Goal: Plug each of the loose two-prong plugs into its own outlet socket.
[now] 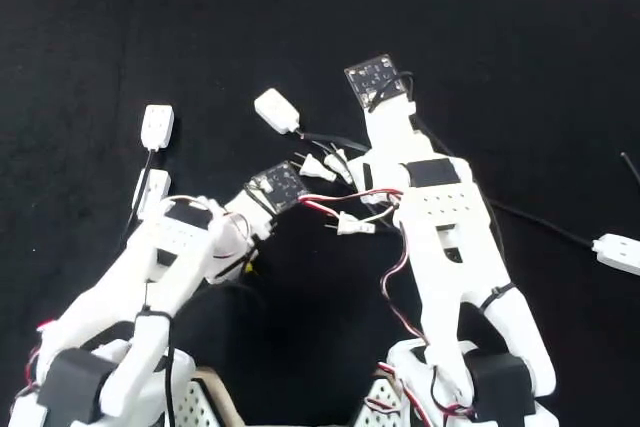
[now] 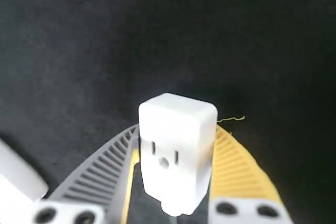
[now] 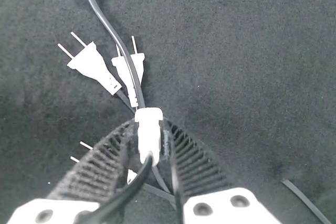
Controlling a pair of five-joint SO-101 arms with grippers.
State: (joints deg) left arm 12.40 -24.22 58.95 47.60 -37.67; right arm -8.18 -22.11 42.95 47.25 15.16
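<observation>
**Plug in 1 gripper, socket in the other: line them up**

Our left gripper (image 2: 176, 129) is clamped on an outlet socket (image 2: 176, 156), slots facing its camera. Our right gripper (image 3: 148, 126) is closed on a two-prong plug (image 3: 148, 141) by its body; we cannot see its prongs. We judge letting go of the socket and regripping it comes next, then mating: square the prongs with the 2 slots, hold the socket rigid, push straight.

In the way, a first loose plug (image 3: 89, 62), a second loose plug (image 3: 127, 67) and a black cord (image 3: 112, 29) lie just beyond the right gripper. From the table (image 1: 520, 67) centre, a spare socket (image 1: 277, 109) lies at 11 o'clock, a far-left socket (image 1: 157, 125) at 10 o'clock, and an edge socket (image 1: 618, 252) at 3 o'clock.
</observation>
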